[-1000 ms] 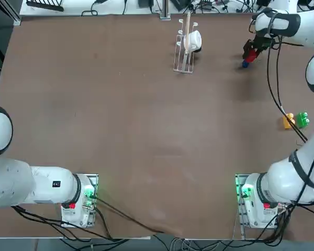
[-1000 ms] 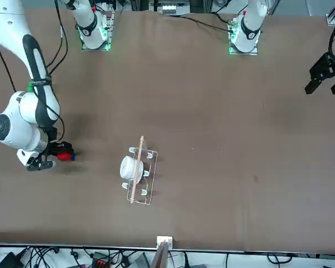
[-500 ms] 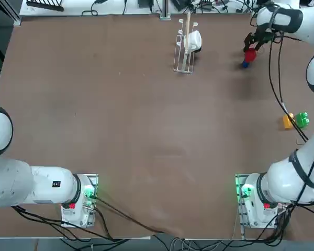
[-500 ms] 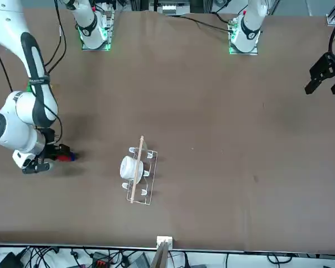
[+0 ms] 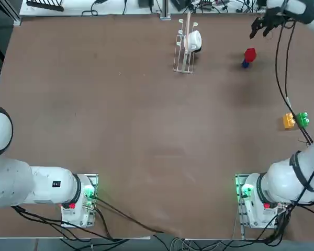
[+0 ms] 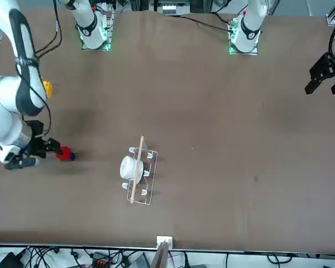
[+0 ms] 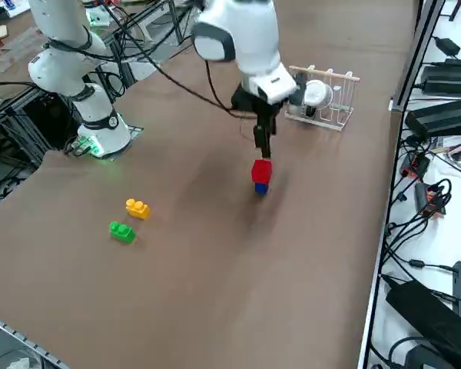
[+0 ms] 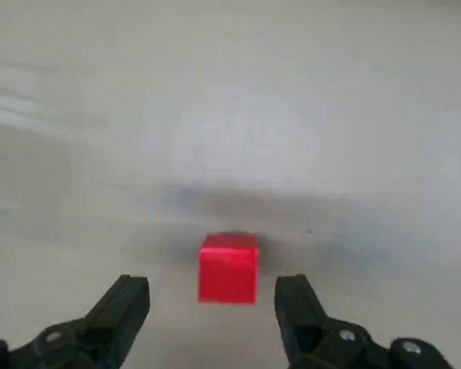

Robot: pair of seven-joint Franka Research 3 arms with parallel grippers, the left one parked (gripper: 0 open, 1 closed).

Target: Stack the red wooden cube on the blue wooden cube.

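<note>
- The red wooden cube (image 7: pixel 261 171) sits on the small dark blue wooden cube (image 7: pixel 261 187), out on the counter (image 7: pixel 184 292); the stacking looks done, so the main risk now is undoing it.
- The right end effector (image 8: pixel 213 281) has released: its two fingers stand wide apart with nothing between them, and the red cube lies beyond their tips.
- A sideways swing made too low could let a fingertip clip the red cube and knock it off, since the fingers are near it in the right side view.
- The upper cube looks slightly wider than its support, so a small nudge or a jolt to the counter might tip it; how well the two are centred I cannot tell.
- If the arm heads back toward its base, its slack black cables (image 5: pixel 286 78) could drag over the orange studded block (image 7: pixel 137 208) and the green studded block (image 7: pixel 122 232).
- Against the frame from a second ago, the end effector has pulled away from the red cube; in the top view it was right at it, and now both cubes show clear of it.
- The pair has kept its place and has not toppled.
- In the front view, the orange block has come into sight beside the arm, where the green one showed before.
</note>
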